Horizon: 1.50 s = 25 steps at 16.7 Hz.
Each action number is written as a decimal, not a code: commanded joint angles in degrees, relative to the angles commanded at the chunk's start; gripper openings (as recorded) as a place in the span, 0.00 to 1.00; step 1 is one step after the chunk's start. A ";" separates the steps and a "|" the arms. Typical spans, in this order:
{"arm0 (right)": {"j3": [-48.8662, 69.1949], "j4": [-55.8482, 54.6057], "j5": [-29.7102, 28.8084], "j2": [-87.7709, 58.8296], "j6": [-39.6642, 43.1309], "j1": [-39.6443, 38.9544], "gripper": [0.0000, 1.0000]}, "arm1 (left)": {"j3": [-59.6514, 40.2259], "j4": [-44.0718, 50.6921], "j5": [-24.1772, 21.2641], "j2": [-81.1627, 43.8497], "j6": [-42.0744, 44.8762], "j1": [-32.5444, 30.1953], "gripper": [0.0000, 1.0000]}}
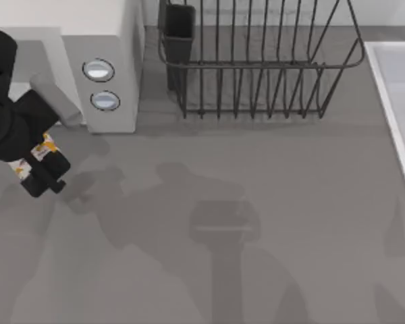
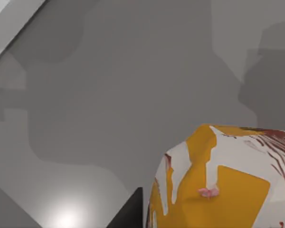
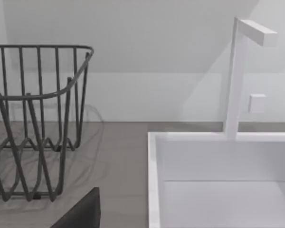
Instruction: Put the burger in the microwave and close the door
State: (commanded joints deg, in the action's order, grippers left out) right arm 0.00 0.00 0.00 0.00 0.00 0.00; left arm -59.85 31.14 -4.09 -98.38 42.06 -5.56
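Because the burger (image 1: pixel 46 150) must be carried into the microwave (image 1: pixel 101 64), it is held clamped in the left gripper (image 1: pixel 40 165), raised over the bench (image 1: pixel 256 223) at its left edge, just in front of the microwave's opening. Seen from the left wrist, the wrapper (image 2: pixel 223 180) is pressed close against the gripper. A wire dish rack (image 1: pixel 256 67) stands beside the microwave.
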 joint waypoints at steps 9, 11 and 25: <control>0.00 0.00 0.00 0.00 0.00 0.00 1.00 | 4.41 -55.29 -4.82 -15.62 -23.82 9.96 0.00; 0.00 0.00 0.00 0.00 0.00 0.00 1.00 | 5.68 -64.95 -5.72 -18.19 -28.60 11.90 0.00; 0.00 0.00 0.00 0.00 0.00 0.00 1.00 | 6.02 -79.18 -7.12 -23.81 -37.23 14.96 0.00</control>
State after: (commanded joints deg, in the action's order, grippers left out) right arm 0.00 0.00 0.00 0.00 0.00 0.00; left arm -53.83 -48.04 -11.20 -122.19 4.83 9.41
